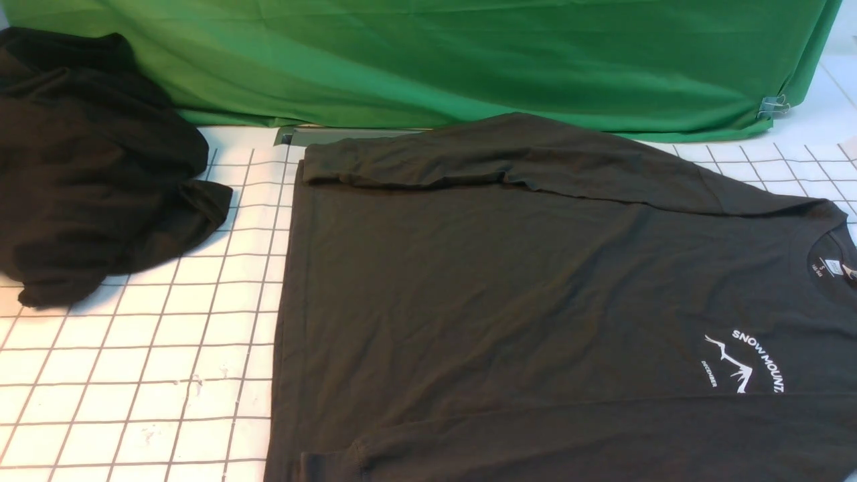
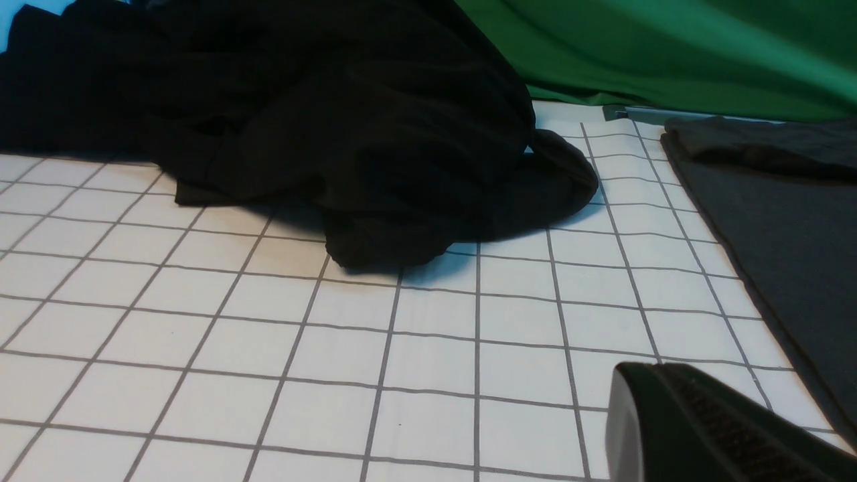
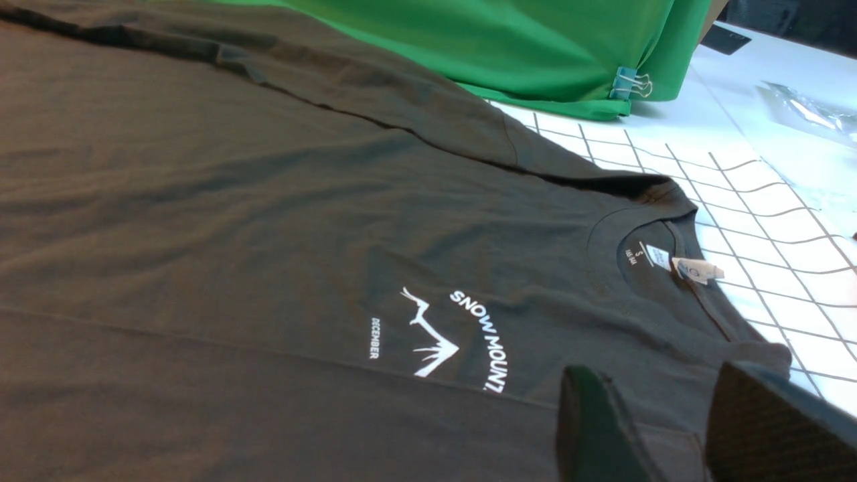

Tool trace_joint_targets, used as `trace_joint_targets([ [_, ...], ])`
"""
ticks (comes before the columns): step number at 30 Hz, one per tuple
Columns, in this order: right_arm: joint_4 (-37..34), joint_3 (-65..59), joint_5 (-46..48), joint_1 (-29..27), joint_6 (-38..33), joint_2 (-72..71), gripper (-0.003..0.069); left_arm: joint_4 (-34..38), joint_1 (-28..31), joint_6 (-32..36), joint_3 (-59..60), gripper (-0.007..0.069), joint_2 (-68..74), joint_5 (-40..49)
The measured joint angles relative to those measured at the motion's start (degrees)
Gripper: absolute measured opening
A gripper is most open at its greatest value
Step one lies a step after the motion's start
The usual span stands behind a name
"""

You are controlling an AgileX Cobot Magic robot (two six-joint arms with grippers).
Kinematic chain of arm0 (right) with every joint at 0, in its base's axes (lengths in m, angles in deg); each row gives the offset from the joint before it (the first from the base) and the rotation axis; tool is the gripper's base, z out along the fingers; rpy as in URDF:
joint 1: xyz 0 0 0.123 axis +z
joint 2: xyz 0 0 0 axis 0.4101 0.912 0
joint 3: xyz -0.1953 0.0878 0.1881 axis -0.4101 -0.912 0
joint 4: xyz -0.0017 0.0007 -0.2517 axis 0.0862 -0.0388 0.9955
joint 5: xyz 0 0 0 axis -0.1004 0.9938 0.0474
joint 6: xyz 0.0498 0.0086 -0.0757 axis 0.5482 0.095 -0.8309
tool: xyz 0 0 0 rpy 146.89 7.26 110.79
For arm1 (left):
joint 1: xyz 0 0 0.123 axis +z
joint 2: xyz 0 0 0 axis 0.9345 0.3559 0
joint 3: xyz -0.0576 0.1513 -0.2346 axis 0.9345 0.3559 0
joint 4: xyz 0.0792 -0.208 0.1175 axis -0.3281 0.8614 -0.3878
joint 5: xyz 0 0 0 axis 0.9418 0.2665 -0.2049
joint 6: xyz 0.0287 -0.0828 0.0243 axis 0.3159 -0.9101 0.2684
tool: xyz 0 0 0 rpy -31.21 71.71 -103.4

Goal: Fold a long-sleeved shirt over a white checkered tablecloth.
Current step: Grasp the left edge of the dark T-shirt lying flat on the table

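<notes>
The long-sleeved shirt (image 1: 535, 288) is lying flat, chest print (image 1: 743, 361) up, on the white checkered tablecloth (image 1: 167, 348). Its collar is pointing to the robot's right and its far sleeve (image 1: 435, 161) is lying folded across the body. A black heap of cloth (image 1: 87, 167) is sitting apart at the far left, against the green backdrop (image 1: 469, 60). The left end effector (image 2: 703, 428), fingers pressed together, is hanging over bare tablecloth. The right end effector (image 3: 659, 402) is hanging over the shirt beside the print, fingers apart, gripping nothing.

Charcoal shirt (image 1: 509, 281), white dark-grid tablecloth (image 1: 154, 361), green backdrop (image 1: 469, 60), blk heap (image 1: 87, 167).
</notes>
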Motion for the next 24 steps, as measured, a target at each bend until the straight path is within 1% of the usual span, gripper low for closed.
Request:
trace_joint_targets([
  [12,0.00,0.00,-0.07,0.00,0.00,0.00,0.0246,-0.35,0.00,0.00,0.00,0.0003,0.00,0.00],
  [14,0.00,0.00,-1.03,0.00,0.00,0.00,0.0246,-1.80,0.00,0.00,0.00,0.0003,0.00,-0.49],
  [20,0.00,0.00,-1.66,0.00,0.00,0.00,0.0246,-2.62,0.00,0.00,0.00,0.0003,0.00,-3.17],
  [24,-0.05,0.00,-1.76,0.00,0.07,0.00,0.0246,0.23,0.00,-0.35,0.00,0.0003,0.00,-3.96],
])
